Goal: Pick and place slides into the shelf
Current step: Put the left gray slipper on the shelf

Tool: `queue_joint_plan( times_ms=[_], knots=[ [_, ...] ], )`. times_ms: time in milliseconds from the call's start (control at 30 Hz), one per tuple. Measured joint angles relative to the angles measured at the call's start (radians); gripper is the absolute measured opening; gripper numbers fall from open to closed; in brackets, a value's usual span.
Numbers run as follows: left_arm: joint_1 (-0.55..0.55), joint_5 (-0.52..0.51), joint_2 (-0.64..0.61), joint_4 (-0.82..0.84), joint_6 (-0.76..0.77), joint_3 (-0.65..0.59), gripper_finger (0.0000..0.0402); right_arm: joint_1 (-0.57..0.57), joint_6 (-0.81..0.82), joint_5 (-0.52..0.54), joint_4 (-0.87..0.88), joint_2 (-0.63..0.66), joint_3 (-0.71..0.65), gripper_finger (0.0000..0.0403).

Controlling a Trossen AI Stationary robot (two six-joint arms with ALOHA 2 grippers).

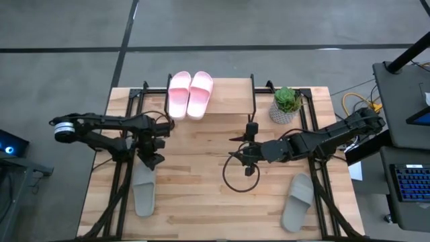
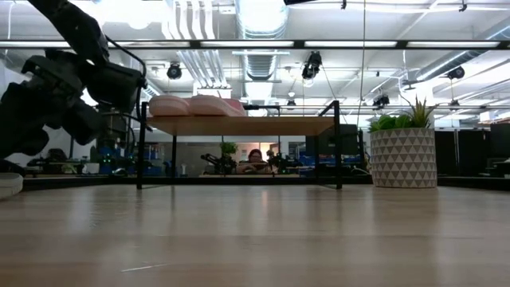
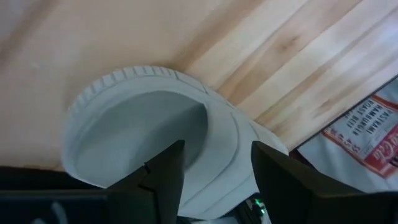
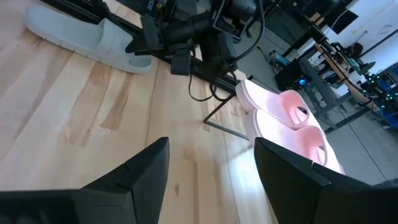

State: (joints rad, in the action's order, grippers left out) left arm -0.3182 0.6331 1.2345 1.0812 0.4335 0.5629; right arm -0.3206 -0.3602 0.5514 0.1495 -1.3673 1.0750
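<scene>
High view puts the left gripper [image 1: 151,161] with fingers parted over a grey slide [image 1: 144,191], seemingly lining up a grasp, while the right gripper [image 1: 243,156] waits open and empty mid-table — pink pair [image 1: 190,94] already on the shelf [image 1: 228,101], second grey slide [image 1: 297,200] loose — amid a workshop.

1. Light pink: the pair of slides [image 1: 190,94] on the pale wooden shelf [image 1: 228,101], beyond the right gripper [image 1: 247,158].
2. Pale grey: one slide [image 1: 143,188] just under the left gripper [image 1: 152,160], another [image 1: 297,200] near the right arm.
3. Black: both arms, both grippers, the shelf legs.
4. White with a grey triangle pattern: the pot [image 2: 403,158], topped by a green plant [image 1: 287,99].
5. Light, streaked wood grain: the tabletop [image 1: 195,195].
</scene>
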Motion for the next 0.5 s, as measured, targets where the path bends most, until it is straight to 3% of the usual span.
queue_joint_plan(
  times_ms=[500],
  knots=[
    [0.056, 0.051, 0.101, -0.002, -0.026, 0.000, 0.0169, 0.000, -0.006, 0.001, 0.013, 0.000, 0.000, 0.0226]
  ],
)
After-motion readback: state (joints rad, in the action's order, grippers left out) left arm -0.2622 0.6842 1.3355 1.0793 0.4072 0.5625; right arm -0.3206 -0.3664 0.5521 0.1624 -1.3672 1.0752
